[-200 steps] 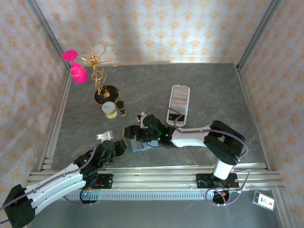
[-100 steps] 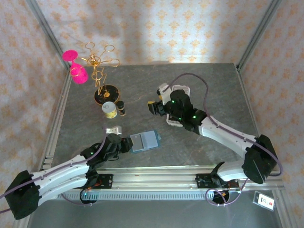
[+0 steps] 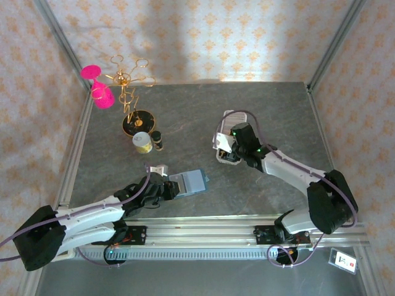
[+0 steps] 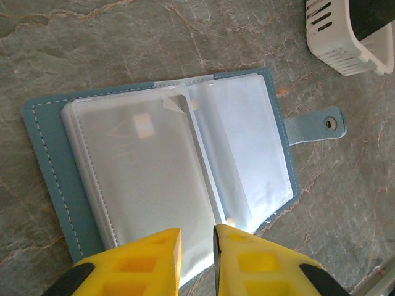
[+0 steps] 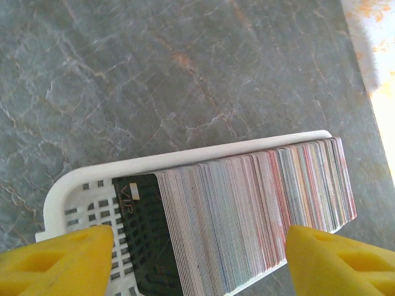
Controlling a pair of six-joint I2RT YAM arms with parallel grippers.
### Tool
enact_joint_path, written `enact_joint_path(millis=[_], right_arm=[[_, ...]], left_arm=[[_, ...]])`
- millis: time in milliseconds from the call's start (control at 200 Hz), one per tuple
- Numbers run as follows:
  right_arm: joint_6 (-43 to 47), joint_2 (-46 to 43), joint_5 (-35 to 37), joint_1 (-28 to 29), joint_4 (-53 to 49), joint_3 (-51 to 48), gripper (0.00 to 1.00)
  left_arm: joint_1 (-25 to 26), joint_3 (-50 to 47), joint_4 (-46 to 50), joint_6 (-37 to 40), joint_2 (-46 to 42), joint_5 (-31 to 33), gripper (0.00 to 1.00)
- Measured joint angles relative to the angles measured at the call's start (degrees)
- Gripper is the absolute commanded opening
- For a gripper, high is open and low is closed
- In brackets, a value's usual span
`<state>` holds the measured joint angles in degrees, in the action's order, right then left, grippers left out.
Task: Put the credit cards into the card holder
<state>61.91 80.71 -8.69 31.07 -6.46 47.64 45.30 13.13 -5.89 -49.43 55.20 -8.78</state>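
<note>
The left pincer (image 4: 197,246) is nearly closed at the edge of the open card holder (image 4: 166,166) on the tabletop (image 4: 123,37); whether it pinches a clear sleeve I cannot tell. The right pincer (image 5: 200,246) gapes empty astride the credit cards (image 5: 259,203) packed in a white tray (image 5: 80,191)

Odds and ends on a grey stone-patterned table (image 3: 185,105)

At the far left a gold wire stand (image 3: 126,83) rises from a dark round base (image 3: 137,122), with a bright pink goblet hanging on it. In front sit a small pale jar (image 3: 142,142) and a dark little bottle (image 3: 158,141), close together. A long white slotted tray (image 5: 185,155) lies toward the right. Patterned wallpaper (image 3: 203,37) lines the walls.
</note>
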Motion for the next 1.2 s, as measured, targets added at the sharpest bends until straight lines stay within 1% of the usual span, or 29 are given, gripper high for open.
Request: enact_joint_path(millis=[80, 350, 706, 786, 856, 976, 1036, 1081, 1171, 1196], right_arm=[[2.3, 1.9, 0.6, 0.0, 0.0, 0.8, 0.69], [7.9, 7.6, 4.3, 0.0, 0.9, 2.0, 0.70], [10.9, 11.2, 8.1, 0.0, 1.8, 3.7, 0.70], [11.4, 11.6, 8.3, 0.0, 1.7, 3.7, 0.63], [11.8, 11.7, 8.3, 0.2, 1.6, 3.7, 0.62], [12.1, 11.7, 8.3, 0.2, 1.3, 3.9, 0.54], [12.3, 11.7, 8.3, 0.2, 1.3, 3.9, 0.53], [12.4, 11.7, 8.4, 0.2, 1.3, 3.9, 0.50], [12.8, 11.6, 8.4, 0.2, 1.1, 3.9, 0.48], [12.8, 11.6, 8.5, 0.2, 1.1, 3.9, 0.46]], left_arm=[[0.0, -0.3, -0.1, -0.2, -0.4, 0.2, 0.22], [0.0, -3.1, -1.3, -2.4, -2.6, 0.7, 0.22], [0.0, -3.2, -1.2, -3.5, -6.7, 1.7, 0.21], [0.0, -3.5, -1.2, -3.7, -6.9, 1.7, 0.21], [0.0, -3.5, -1.2, -3.9, -6.9, 1.7, 0.22], [0.0, -3.6, -1.1, -4.2, -7.1, 1.7, 0.21], [0.0, -3.7, -1.1, -4.3, -7.4, 1.8, 0.21], [0.0, -3.9, -1.1, -4.5, -7.8, 1.8, 0.21], [0.0, -4.3, -1.0, -4.6, -8.0, 1.9, 0.21], [0.0, -4.3, -1.0, -4.6, -8.0, 1.9, 0.21]])
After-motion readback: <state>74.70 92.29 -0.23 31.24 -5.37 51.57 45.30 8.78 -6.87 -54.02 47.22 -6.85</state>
